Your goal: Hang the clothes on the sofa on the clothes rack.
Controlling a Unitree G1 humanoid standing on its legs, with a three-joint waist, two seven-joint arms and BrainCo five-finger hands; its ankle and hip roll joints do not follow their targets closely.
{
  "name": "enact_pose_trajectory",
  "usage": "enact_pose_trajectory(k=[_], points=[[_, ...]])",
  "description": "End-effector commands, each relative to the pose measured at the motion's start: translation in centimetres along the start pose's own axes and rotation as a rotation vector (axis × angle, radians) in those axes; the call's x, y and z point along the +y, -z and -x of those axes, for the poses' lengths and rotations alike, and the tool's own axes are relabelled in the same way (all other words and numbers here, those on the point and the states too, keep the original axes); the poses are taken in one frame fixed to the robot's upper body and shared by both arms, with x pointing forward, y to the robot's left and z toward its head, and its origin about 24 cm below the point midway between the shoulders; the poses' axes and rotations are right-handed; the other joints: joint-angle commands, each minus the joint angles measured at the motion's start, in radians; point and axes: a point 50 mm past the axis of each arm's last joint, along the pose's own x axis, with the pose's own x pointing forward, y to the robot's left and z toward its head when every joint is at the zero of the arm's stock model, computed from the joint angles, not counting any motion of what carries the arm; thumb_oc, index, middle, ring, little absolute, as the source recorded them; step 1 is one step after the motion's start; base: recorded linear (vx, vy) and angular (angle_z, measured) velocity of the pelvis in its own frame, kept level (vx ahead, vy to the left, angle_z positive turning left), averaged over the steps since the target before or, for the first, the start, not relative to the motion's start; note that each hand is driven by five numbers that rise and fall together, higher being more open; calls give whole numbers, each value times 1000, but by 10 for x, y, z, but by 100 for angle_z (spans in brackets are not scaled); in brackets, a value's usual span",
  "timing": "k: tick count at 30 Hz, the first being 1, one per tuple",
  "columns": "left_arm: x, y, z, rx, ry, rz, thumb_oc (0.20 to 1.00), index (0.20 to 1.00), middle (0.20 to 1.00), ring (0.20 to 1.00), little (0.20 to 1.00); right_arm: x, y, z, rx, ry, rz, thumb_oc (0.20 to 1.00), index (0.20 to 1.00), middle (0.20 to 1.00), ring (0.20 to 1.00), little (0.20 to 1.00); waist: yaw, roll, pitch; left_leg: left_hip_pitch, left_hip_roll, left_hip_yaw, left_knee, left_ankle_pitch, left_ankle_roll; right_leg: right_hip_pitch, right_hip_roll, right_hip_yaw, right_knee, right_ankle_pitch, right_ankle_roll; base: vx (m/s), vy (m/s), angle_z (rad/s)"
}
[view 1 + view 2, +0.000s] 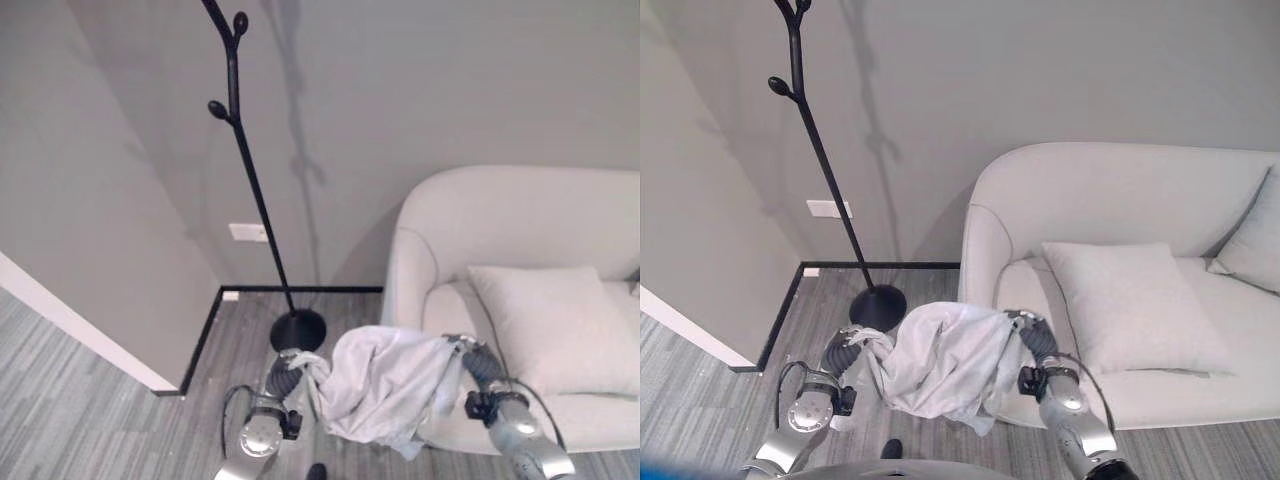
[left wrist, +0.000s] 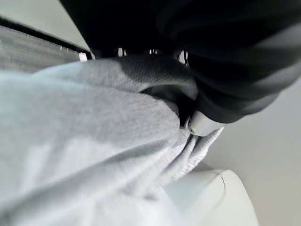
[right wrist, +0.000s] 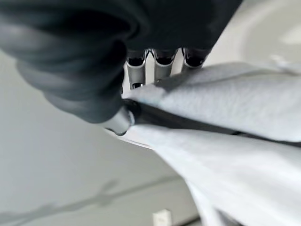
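garment (image 1: 385,385) is being held slung between left robot hand (image 1: 291,366) and right robot hand (image 1: 470,353), both pinching cloth | clothes rack (image 1: 245,160) lies up-left, nearer left

Clothes rack (image 1: 250,180) left of sofa (image 1: 520,230); pillow (image 1: 555,325) on sofa.

Soft knitted cloth garment (image 1: 385,385); matt black metal rack (image 1: 252,180); fabric sofa (image 1: 520,230).

You see both hands, left hand (image 1: 847,349) and right hand (image 1: 1033,335), holding a pale grey garment (image 1: 940,365) between the black coat rack (image 1: 823,150) and the white sofa (image 1: 1120,210).
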Motion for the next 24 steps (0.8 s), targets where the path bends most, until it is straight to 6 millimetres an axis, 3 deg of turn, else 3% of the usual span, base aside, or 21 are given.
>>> enact_pose_trajectory(k=[1,4,6,7,9,14,16,19,20,21,22,23,24], points=[[35,-46,-20,-263,-168,-80,200,200,200,200,200,-3,-52,-8,-286,28,66,200,200,200,200,200,19,-31,-5,59,-70,-82,5,-77,20,-79,56,-39,34,40,-8,72,-9,4],[64,-64,-23,-367,-306,-155,200,200,200,200,200,-10,-80,-10,-419,58,126,200,200,200,200,200,24,-30,-6,66,-60,-77,5,-83,19,-75,56,-38,42,28,-11,57,17,3],[89,-93,-27,-509,-431,-245,200,200,200,200,200,-11,-104,-13,-534,79,166,200,200,200,200,200,39,-31,38,-4,-77,-60,122,-98,5,-81,41,-51,70,15,-17,-68,49,3],[89,-94,-27,-512,-434,-246,200,200,200,200,200,-11,-105,-13,-537,79,165,200,200,200,200,200,36,-32,40,-16,-80,-62,141,-107,5,-84,39,-53,72,14,-16,-60,81,11],[102,-115,-28,-605,-516,-276,200,200,200,200,200,-11,-120,-16,-604,100,199,200,200,200,200,200,44,-24,52,-52,-65,-50,173,-101,-6,-82,25,-65,83,5,-10,10,157,13],[141,-141,-21,-714,-715,-343,200,200,200,200,200,2,-161,-21,-767,65,179,200,200,200,200,200,64,6,28,-112,65,-66,13,-7,-42,-73,-16,-30,99,-30,20,82,295,14],[153,-155,-18,-780,-795,-378,200,200,200,200,200,7,-170,-22,-809,84,164,200,200,200,200,200,80,2,25,-191,108,-86,5,-15,-69,-46,-55,3,96,-58,33,122,447,-7],[158,-165,-11,-847,-836,-423,200,200,200,200,200,7,-171,-18,-825,84,162,200,200,200,200,200,86,15,9,-180,140,-112,5,-3,-93,-21,-91,34,92,-76,53,179,542,-35],[157,-170,-7,-879,-835,-422,200,200,200,200,200,7,-168,-16,-816,78,173,363,363,363,363,363,81,26,-2,-159,148,-111,5,13,-97,-11,-113,42,86,-71,65,89,715,-51],[151,-180,-2,-947,-798,-430,200,200,200,200,200,5,-156,-11,-773,62,216,950,950,950,950,950,64,42,-22,-135,152,-89,13,18,-100,-6,-183,55,83,-41,100,125,709,-45],[150,-180,-2,-946,-796,-430,200,200,200,200,200,4,-156,-10,-771,62,217,1000,1000,1000,1000,1000,65,38,-25,-129,150,-83,11,8,-99,0,-187,52,79,-47,99,80,953,-21],[147,-199,1,-1047,-789,-448,200,200,200,200,200,0,-138,-6,-711,66,252,1000,1000,1000,1000,1000,53,26,-28,-132,101,-49,112,-28,-90,5,-278,43,84,35,132,28,631,-17],[146,-208,5,-1099,-781,-447,200,200,200,200,200,1,-129,-7,-671,72,288,1000,1000,1000,1000,1000,52,15,-27,-141,64,-35,147,-58,-74,-14,-315,40,94,109,133,-36,782,0]])
